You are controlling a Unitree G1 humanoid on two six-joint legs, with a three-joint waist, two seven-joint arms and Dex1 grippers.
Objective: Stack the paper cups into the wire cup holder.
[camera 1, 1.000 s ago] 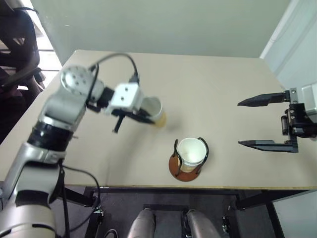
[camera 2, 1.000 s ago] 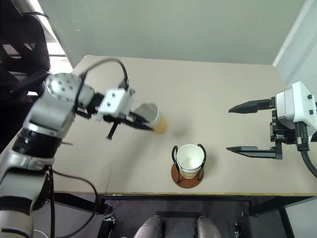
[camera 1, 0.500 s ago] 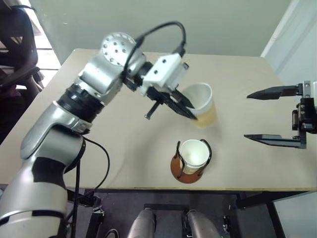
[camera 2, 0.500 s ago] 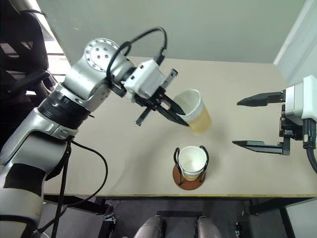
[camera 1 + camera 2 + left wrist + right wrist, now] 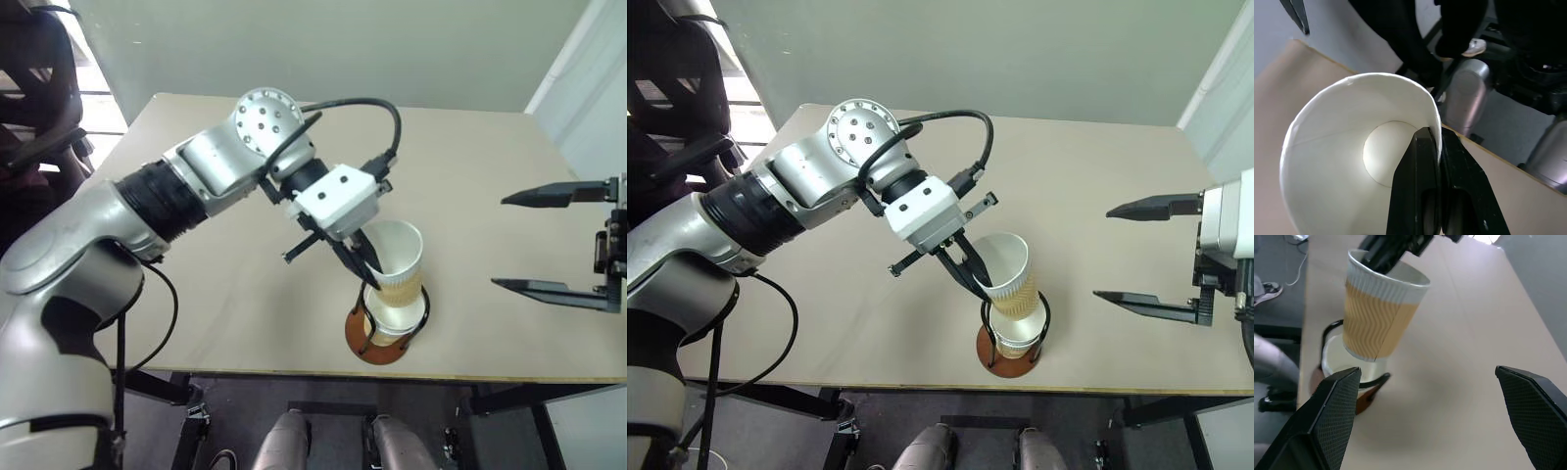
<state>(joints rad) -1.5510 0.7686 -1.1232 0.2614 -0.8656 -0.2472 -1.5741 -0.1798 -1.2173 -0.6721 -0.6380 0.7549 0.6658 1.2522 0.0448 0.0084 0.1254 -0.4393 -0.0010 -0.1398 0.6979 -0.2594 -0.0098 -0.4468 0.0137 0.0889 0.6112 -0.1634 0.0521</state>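
**Cup hovering over the holder, tilted off its axis**

A beige table [image 5: 196, 294] is filling the scene, with a pale wall behind it. At its near edge the wire cup holder [image 5: 364, 341] is standing with 1 paper cup [image 5: 400, 315] already seated upright inside its loops. Directly above, and seemingly touching that cup's rim, the left gripper [image 5: 367, 266] is pinching the rim of a 2nd cup [image 5: 396, 264], 1 finger inside the wall and 1 outside, jaws fully closed on it. This cup's long axis is leaning, mouth toward the far left and base toward the holder, so I judge it needs righting before dropping in. Off to the right, well apart, the right gripper [image 5: 549, 240] is hanging spread wide and empty.
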